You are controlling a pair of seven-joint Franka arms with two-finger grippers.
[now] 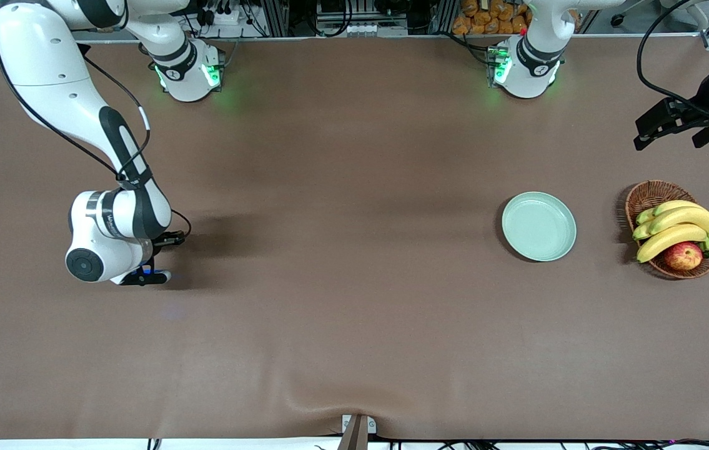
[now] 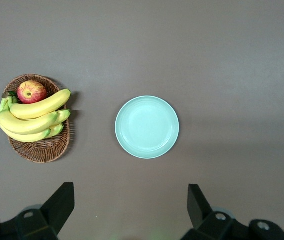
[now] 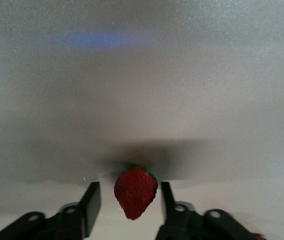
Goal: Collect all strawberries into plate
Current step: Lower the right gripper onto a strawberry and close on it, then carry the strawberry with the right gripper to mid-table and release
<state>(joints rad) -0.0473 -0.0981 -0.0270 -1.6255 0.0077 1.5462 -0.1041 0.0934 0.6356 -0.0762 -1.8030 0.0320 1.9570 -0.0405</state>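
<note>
One strawberry [image 3: 136, 192], red with a green top, lies on the table between the fingers of my right gripper [image 3: 129, 186]. The jaws are open, with a small gap on each side of the berry. In the front view my right gripper [image 1: 147, 275] is low over the table at the right arm's end and hides the berry. A bit of another strawberry shows at the bottom right edge of the right wrist view. The pale mint-green plate [image 1: 539, 225] is empty; it also shows in the left wrist view [image 2: 146, 127]. My left gripper [image 1: 668, 124] is open and empty, held high near the table's edge at the left arm's end, above the plate [image 2: 130, 188].
A brown wicker basket [image 1: 646, 195] with bananas [image 1: 679, 226] and a red-yellow apple [image 1: 683, 255] stands beside the plate, toward the left arm's end. It also shows in the left wrist view [image 2: 42, 149]. The brown table cover bulges at the near edge.
</note>
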